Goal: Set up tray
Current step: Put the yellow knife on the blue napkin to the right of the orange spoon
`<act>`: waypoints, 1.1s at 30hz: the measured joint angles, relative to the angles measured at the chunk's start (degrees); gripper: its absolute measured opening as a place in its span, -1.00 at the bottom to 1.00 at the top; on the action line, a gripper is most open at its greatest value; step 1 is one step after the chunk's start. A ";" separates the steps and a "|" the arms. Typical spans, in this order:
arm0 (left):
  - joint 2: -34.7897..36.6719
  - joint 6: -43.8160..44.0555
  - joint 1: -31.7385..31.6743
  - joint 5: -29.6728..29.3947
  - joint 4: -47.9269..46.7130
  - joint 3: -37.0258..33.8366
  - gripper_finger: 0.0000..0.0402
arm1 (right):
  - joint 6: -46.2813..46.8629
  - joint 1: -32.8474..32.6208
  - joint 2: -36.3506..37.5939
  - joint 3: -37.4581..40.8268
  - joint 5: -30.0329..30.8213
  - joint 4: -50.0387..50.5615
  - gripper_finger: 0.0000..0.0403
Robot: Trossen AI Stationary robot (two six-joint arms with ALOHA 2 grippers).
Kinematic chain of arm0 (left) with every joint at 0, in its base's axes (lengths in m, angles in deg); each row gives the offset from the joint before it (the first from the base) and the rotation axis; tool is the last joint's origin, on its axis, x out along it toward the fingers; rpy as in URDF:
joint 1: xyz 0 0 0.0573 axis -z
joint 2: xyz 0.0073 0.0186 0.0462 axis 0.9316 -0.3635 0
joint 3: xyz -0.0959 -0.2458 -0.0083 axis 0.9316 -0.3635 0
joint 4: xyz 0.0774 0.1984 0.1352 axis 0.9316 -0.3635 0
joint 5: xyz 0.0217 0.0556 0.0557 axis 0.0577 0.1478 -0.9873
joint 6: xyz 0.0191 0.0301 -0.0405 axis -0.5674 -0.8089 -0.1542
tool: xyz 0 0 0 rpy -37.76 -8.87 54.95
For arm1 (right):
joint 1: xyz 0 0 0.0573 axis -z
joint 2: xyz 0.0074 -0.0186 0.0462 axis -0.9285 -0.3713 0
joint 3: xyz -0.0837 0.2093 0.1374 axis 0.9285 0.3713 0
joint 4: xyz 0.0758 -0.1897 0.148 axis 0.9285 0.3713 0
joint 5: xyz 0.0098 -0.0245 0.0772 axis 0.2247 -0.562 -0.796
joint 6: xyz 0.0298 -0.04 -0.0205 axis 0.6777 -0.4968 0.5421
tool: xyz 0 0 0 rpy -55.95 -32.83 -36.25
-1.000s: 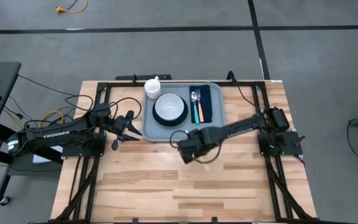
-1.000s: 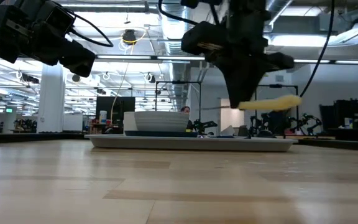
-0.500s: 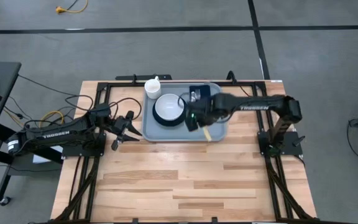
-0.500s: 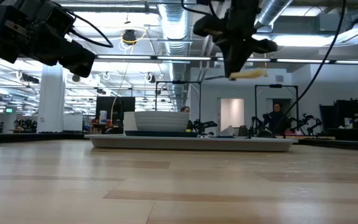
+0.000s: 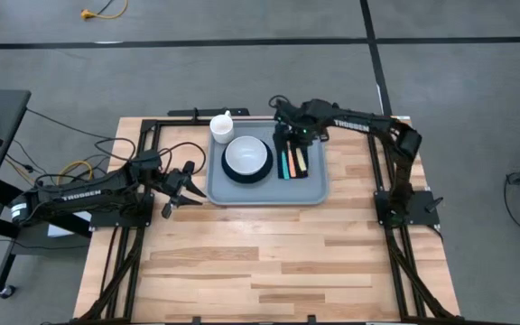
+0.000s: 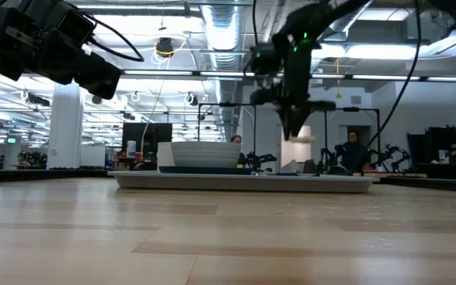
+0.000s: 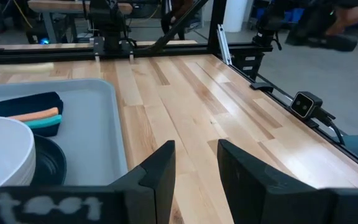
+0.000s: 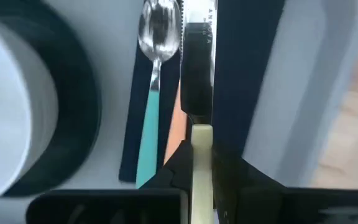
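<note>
- Plainly readable white letters spell "TROSSEN" along the left arm [image 5: 79,192] in the high view; the same style of white lettering runs along the right arm [image 5: 355,125], and also reads "TROSSEN".
- On the knife blade [image 8: 197,28] in the right wrist view, a short engraved mark can be seen, but its letters cannot be made out.
- The tray [image 5: 315,185], grey-blue with rounded corners, sits at the far middle of the wooden table [image 5: 260,262].
- The right arm reaches from its base beside the tray's right edge, up and across the tray's far right corner, its wrist bent downward.
- The right gripper [image 5: 298,143] hangs above the tray's right part, over the dark navy napkin [image 5: 306,149], its 2 fingers clamped together on the pale yellow handle of the knife [image 8: 202,162].
- In the low view the right gripper [image 6: 295,131] points down, with the yellow handle [image 6: 301,137] clear above the tray's rim [image 6: 244,183].
- On the napkin, inside the tray, lie a spoon [image 8: 157,68] with a teal handle and an orange-handled utensil [image 5: 290,162] just beside it.
- A white bowl [image 5: 246,155] rests on a dark plate [image 5: 233,171] in the tray's left half.
- A white cup [image 5: 221,125] stands at the tray's far left corner.
- The left arm lies low and stretched out to the left of the tray, waiting.
- The left gripper [image 5: 181,188] rests just off the tray's left edge, its 2 fingers [image 7: 160,174] apart and holding nothing.
</note>
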 joint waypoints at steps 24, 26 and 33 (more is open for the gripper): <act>0.00 -0.03 0.02 -0.63 -0.86 0.00 -0.46 | -1.36 5.36 -10.23 0.02 -4.58 -2.34 -0.91; 0.00 -0.02 0.02 -0.63 -0.87 0.00 -0.46 | -0.68 5.36 -10.23 0.02 -3.61 -0.74 -0.91; 0.00 -0.04 0.02 -0.65 -0.86 0.00 -0.46 | 0.28 4.84 -10.23 0.02 -3.16 -0.11 -0.90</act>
